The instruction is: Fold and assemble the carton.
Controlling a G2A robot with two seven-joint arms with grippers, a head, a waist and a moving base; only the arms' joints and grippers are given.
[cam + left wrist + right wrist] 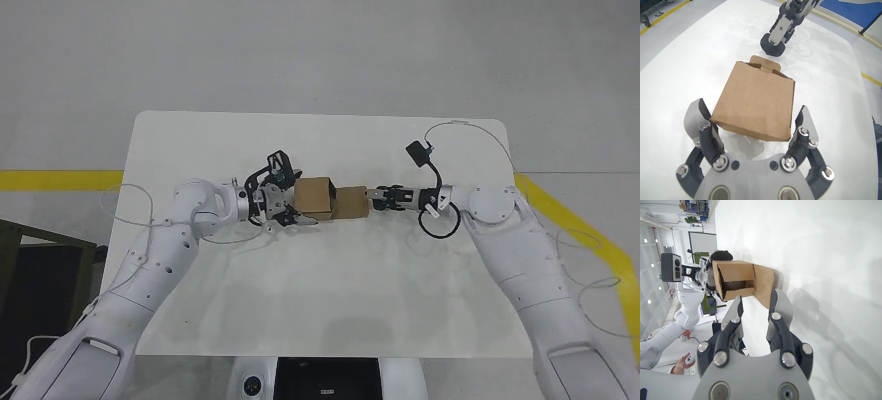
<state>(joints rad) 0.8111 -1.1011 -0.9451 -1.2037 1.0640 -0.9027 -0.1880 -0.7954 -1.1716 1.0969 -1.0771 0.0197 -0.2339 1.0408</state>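
Carton: the brown corrugated cardboard carton [318, 198] is held in the air above the middle of the flat white table [300, 300], between the 2 arms. Its body is already squared into a box shape.
Open end: the mouth faces the right arm. In the right wrist view the inside looks hollow.
Flap: 1 brown cardboard end flap [762, 285] stands swung out from the mouth toward the right arm and is not folded in. The left wrist view shows a rounded tuck tab at its far edge.
Left gripper: the left gripper [752, 105] has its fingers spread wide around the carton's closed end. 1 pad touches a corner and the other lies against the opposite edge, so I judge that it is holding the carton. The whole carton is raised well off the table.
Right gripper: the right gripper [756, 294] sits just beside the flap with a moderate gap between its fingers. Nothing is clamped between them. 1 finger is next to the flap's outer edge, and I cannot tell whether it touches.
Step in hand: closing the open end, I judge, with the left arm bracing the carton.
Next move: the right gripper probably needs to push the flap round across the mouth and guide the tab into the slot. The left grip must hold firm, or the carton will slide or twist.
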